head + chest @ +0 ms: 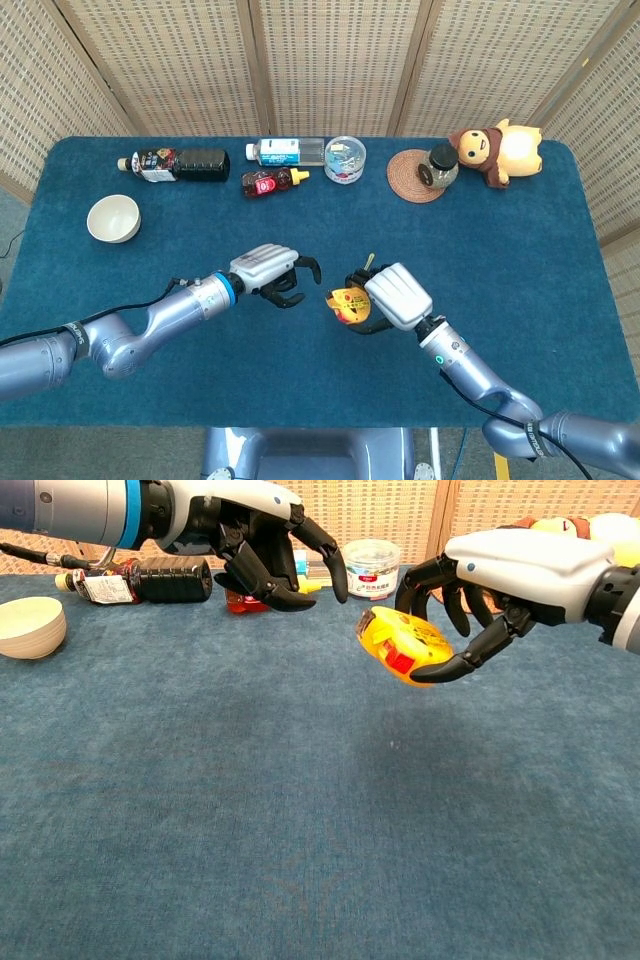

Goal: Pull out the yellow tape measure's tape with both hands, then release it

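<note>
My right hand [397,295] [500,570] grips the yellow tape measure [347,304] [404,645] and holds it above the blue table. The case has a red button facing down and left in the chest view. My left hand [272,270] [262,540] hovers just left of the case with its fingers spread and curved toward it, holding nothing. A small gap separates its fingertips from the tape measure. No tape shows pulled out of the case.
Along the far edge lie a dark bottle [172,163], a white-labelled bottle [285,151], a red sauce bottle [270,182], a clear round tub [345,158], a woven coaster with a jar [425,172] and a plush toy [500,150]. A white bowl [112,217] sits far left.
</note>
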